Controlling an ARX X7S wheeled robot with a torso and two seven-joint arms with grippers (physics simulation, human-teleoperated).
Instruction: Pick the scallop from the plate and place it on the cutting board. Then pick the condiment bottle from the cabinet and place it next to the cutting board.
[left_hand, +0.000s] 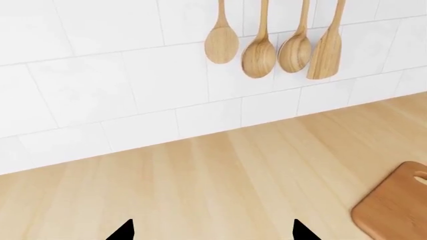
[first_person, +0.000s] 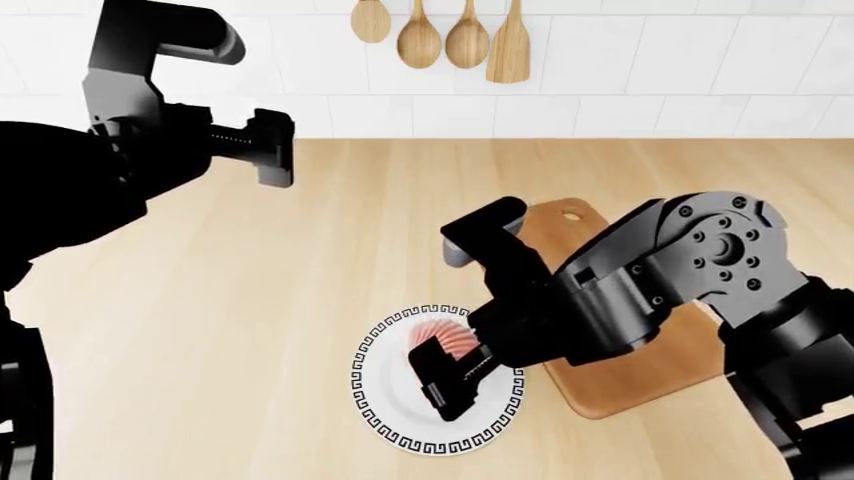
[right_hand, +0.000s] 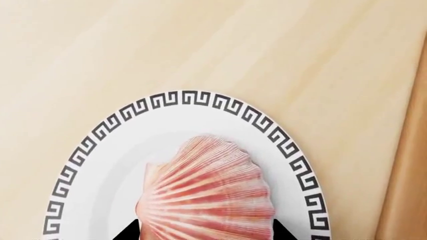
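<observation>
- Right gripper (first_person: 447, 372) is down over the plate (first_person: 380, 420), fingers pointed at the scallop (first_person: 443, 337); arm reaches in from the right, across the cutting board (first_person: 627, 385).
- Right wrist view: two black fingertips (right_hand: 127, 232) sit apart, one each side of the scallop (right_hand: 210, 192) near its lower edge. Contact w/ the shell can't be told (only the tips show).
- Scallop lies flat on the plate (right_hand: 107, 150), ribs fanning out, pink w/ paler streaks. Greek-key band runs round the rim.
- Plate rests on the pale wood countertop (first_person: 267, 300), just beside the board's near end; a strip of bare countertop shows in the gap, so they don't touch.
- Cutting board lies lengthwise away from the robot, hole at its far end, mostly hidden by the arm.
- Left gripper (first_person: 274, 147) is raised well above the counter at the left, well apart from plate & board; holds nothing.
- Left wrist view: its fingertips (left_hand: 123, 232) stand wide apart over bare countertop (left_hand: 200, 190), w/ a corner of the cutting board (left_hand: 393, 207) at the edge.
- On the white tile wall (left_hand: 100, 75) hang four wooden utensils (left_hand: 273, 42): three spoons & a flat spatula.
- Condiment bottle and cabinet: not in any view.
</observation>
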